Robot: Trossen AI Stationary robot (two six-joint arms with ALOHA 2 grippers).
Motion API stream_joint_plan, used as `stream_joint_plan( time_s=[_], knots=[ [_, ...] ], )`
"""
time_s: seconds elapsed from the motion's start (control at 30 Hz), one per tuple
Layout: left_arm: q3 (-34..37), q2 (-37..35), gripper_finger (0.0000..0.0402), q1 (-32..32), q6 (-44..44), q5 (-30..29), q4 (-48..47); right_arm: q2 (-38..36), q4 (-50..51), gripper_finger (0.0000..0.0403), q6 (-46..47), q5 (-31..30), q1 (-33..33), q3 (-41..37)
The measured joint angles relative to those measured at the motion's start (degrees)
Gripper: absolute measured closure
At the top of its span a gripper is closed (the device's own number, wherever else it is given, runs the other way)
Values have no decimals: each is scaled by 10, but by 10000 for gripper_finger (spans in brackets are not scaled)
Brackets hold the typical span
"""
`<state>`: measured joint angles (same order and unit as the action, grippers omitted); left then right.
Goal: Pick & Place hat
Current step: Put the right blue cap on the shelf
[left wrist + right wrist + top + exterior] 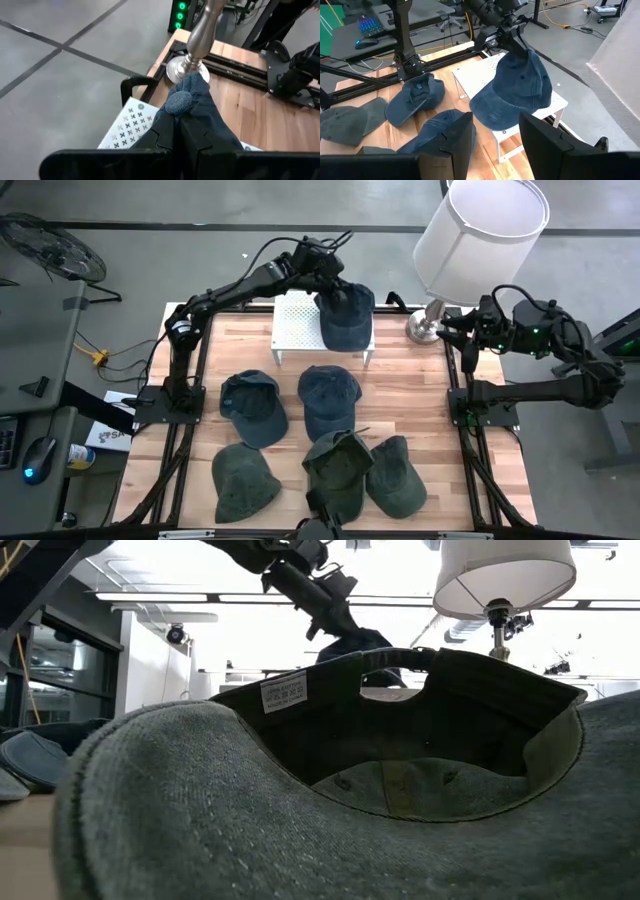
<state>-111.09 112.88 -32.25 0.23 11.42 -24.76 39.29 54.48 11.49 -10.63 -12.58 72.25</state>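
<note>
Six hats — five on table [420, 395], one blue hat [346, 317] pinched by left end effector [326, 283]; right end effector [462, 328] part-open — empty.

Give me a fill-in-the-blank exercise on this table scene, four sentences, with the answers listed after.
1. The left gripper is shut on a ____ hat.
2. That hat hangs over the white ____.
3. The right gripper, empty, waits beside the ____.
4. Not counting the held one, ____ hats lie on the wooden table.

Answers: blue; rack; lamp; five
</note>
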Motion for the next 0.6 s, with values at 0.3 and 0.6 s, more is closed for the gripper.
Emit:
stream_joint_plan(
  time_s=[0.3, 0.6],
  knots=[
    [0, 0, 400, 0, -5, -9, 12, 0, 7, 249, -2, 0, 0, 0],
    [0, 5, 400, 0, -3, -3, 19, 0, 13, 249, -11, 0, 0, 0]
  ],
)
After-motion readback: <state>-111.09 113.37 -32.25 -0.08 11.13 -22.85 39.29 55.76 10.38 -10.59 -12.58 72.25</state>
